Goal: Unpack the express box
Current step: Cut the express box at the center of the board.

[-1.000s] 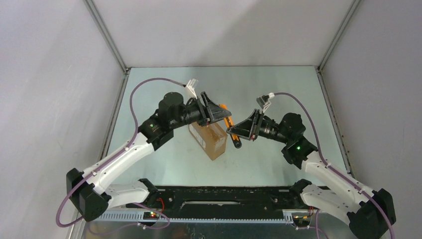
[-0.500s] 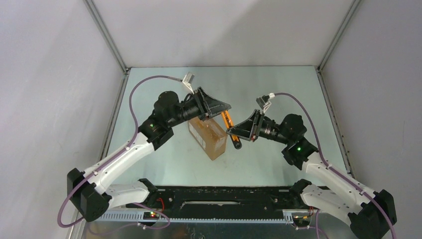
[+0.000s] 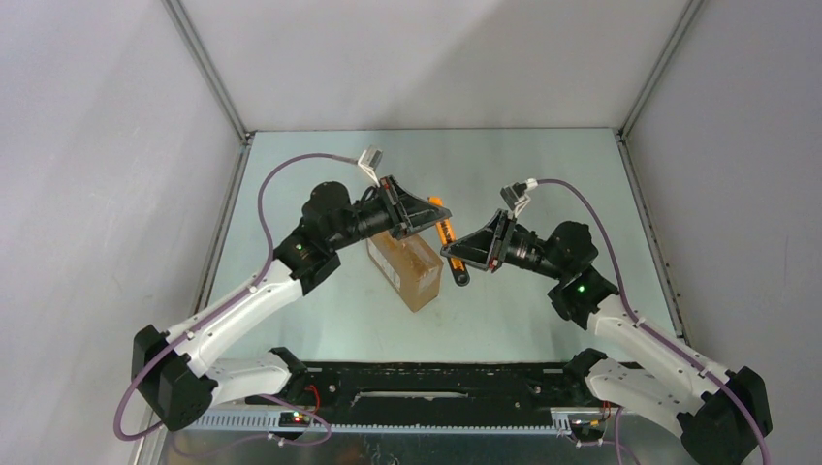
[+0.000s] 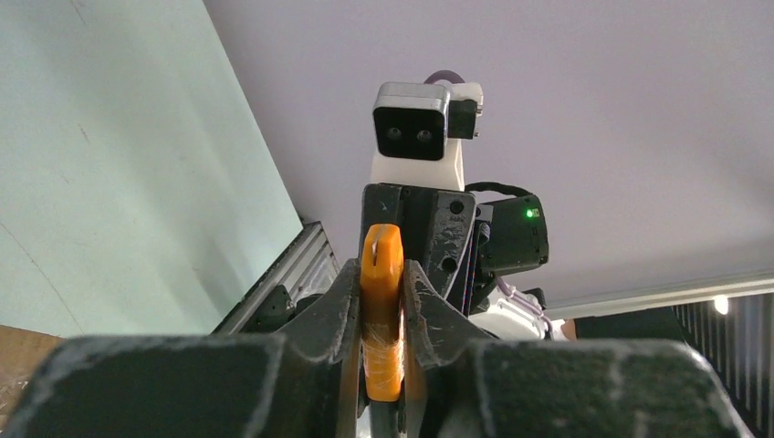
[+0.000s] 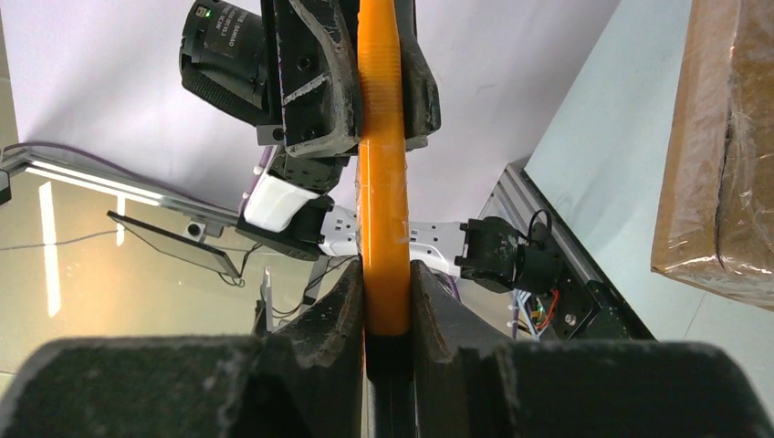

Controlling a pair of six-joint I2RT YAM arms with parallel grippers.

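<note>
Box stands near the middle of the table, away from all edges. It seems light, stiff and tape-slippery, so you take its long sides. Left pincer and right pincer both pinch the knife.

Bright even light, soft shadows, wrist-view foregrounds blurred

Robotics lab cell, table seen boxed in by plain grey panels, bare aluminium framing noted.
</note>
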